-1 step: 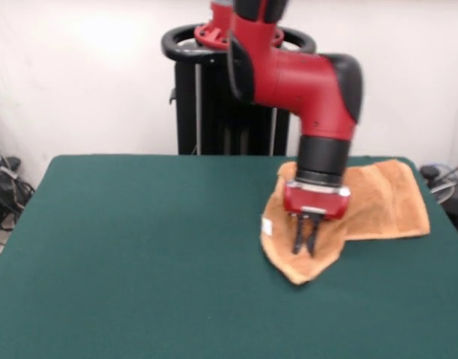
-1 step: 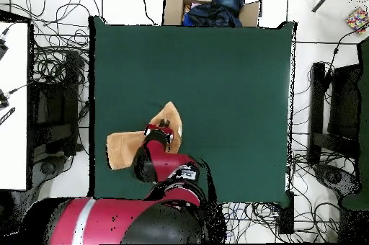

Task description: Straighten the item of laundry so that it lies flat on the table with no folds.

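The orange-tan towel (image 1: 378, 202), folded over, is being kept near the green table (image 1: 139, 247) edge beneath the gripper (image 1: 306, 245), whose narrowly parted jaws are holding the towel; a cardboard box (image 2: 209, 6) is being left beyond.

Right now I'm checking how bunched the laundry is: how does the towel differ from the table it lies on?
The towel is light orange-tan and looks nappy; the table is dark green and smooth. The towel is small and takes up only one side of the much wider table. The towel is folded over into an uneven shape with a point under the gripper, while the table is a plain flat rectangle. Both are cloth-like, matte surfaces.
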Controlling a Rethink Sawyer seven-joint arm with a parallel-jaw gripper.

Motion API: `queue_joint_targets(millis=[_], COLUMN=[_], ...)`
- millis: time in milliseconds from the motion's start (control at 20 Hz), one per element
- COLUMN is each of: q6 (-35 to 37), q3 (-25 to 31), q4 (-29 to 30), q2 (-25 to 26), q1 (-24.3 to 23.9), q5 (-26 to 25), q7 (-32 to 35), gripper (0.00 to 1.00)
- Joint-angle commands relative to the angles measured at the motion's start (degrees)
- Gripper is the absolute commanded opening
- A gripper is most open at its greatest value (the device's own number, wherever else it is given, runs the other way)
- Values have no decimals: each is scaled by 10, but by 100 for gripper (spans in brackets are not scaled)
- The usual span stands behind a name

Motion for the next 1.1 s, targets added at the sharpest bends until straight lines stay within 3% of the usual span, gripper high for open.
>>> queue_joint_targets(millis=[50,350,650,750,800,950,1100], q6=[20,33,68,140,220,379,379], q3=[-43,-53,-61,-65,-67,4,40], q4=[-6,14,30,39,47,73,74], q2=[33,-3,-57,-101,-136,-209,-197], q1=[-89,-143,-180,-182,-179,-228,-242], q5=[-83,-163,-211,-211,-202,-199,-207], q7=[31,33,35,18,-3,-42,-27], gripper=[0,0,0,0,0,0,0])
